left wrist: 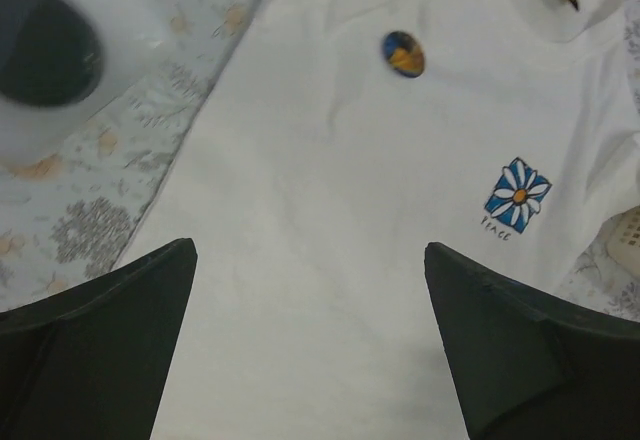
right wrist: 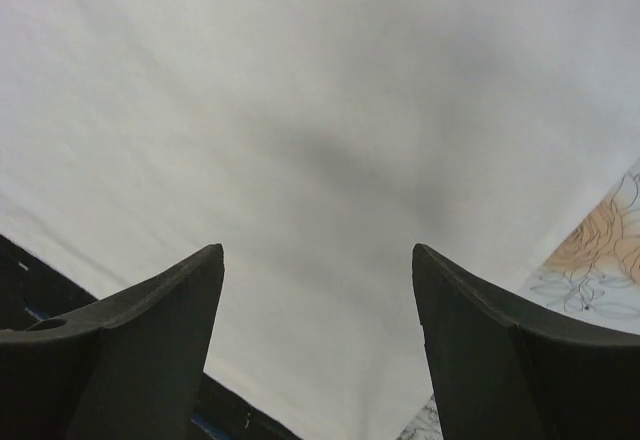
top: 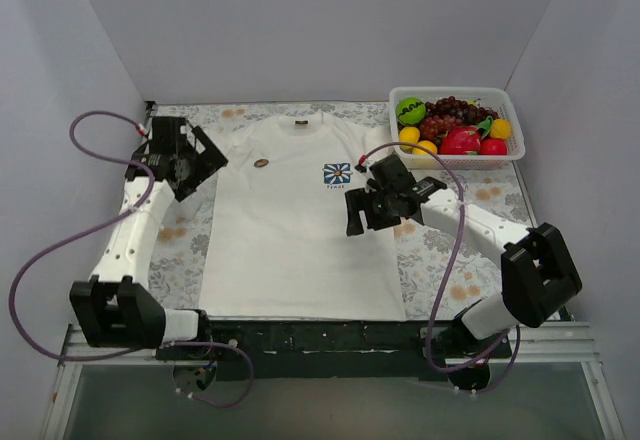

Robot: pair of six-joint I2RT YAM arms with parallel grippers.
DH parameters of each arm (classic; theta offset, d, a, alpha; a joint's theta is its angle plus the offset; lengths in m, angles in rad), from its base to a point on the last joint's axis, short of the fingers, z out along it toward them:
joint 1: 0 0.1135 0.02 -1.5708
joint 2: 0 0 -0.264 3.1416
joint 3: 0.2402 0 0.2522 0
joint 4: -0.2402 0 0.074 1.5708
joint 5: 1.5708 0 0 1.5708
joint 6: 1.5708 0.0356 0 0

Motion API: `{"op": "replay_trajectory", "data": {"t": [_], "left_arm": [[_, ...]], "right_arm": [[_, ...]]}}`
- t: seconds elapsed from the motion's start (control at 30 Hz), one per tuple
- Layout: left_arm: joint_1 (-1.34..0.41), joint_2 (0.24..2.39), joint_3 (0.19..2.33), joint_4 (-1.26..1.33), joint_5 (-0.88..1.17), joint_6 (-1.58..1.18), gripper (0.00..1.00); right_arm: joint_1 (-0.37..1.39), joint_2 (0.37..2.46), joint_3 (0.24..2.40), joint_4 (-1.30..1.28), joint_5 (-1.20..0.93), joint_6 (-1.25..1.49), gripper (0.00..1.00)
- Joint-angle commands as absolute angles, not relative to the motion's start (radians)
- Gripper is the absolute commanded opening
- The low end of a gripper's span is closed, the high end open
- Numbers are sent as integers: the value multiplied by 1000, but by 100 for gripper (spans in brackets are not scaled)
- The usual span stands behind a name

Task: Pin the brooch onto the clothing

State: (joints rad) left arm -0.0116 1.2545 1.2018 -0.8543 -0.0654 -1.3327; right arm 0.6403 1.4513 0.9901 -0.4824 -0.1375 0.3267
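Brooch [left wrist: 403, 53] sits on shirt [left wrist: 300, 160] ahead of L end effector [left wrist: 310, 245] (open); R end effector [right wrist: 317, 249] open.

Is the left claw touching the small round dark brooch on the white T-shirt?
Apart. Left wrist view: the small round dark brooch lies on the white T-shirt, bare cloth separating it from the open left claw.

Small dark brooch [top: 261, 163] on chest of white T-shirt [top: 290, 250], spread flat.
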Motion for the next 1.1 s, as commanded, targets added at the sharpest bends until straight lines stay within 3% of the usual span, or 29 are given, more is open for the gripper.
{"op": "replay_trajectory", "data": {"t": [0.0,0.2,0.47,0.63,0.9,1.07], "left_arm": [[-149,1458,1484,-771,-149,-1287,98],[-250,1808,1907,-874,-304,-1253,98],[-253,2132,2235,-966,-448,-1187,93],[-235,2246,2260,-951,-491,-1186,83],[-178,2324,2269,-899,-509,-1166,81],[-150,2364,2275,-858,-508,-1157,68]], "right_arm": [[623,1518,1075,-379,-138,301,82],[569,1572,1071,-302,-281,331,80],[554,1597,1002,-221,-365,379,79],[549,1600,962,-209,-368,373,79],[549,1612,911,-164,-402,379,78],[551,1637,894,-141,-433,391,77]]}}
